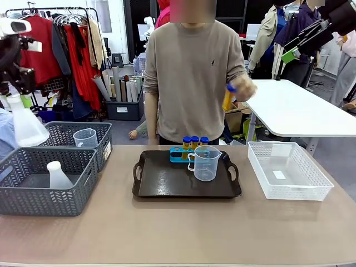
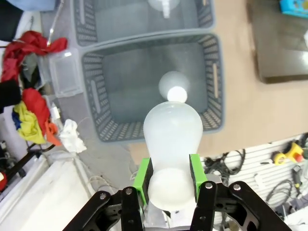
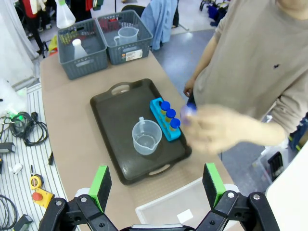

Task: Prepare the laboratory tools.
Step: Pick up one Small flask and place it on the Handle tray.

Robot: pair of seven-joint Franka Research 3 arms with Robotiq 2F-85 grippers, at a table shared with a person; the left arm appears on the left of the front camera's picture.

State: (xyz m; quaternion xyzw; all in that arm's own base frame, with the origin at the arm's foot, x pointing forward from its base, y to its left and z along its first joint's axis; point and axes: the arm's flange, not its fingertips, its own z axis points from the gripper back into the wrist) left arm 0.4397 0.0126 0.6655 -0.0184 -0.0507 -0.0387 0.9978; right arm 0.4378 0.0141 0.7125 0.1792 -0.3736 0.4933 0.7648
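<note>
My left gripper (image 2: 171,180) is shut on a white conical flask (image 2: 172,139), held by its neck high above the grey baskets; it hangs at far left (image 1: 25,125). A second flask (image 1: 57,175) stands in the near grey basket. On the dark tray (image 1: 161,186) are a clear handled beaker (image 1: 204,163) and a blue rack (image 1: 178,154) with three blue-capped yellow tubes. The person's hand holds another tube (image 1: 228,98) above the tray's right end. My right gripper (image 3: 156,185) is open and empty, high above the table's right side.
Two grey mesh baskets (image 1: 33,200) sit at the left; the far one holds a second beaker (image 1: 85,137). A white lattice basket (image 1: 286,169) stands right of the tray. The person stands at the far edge, behind the tray.
</note>
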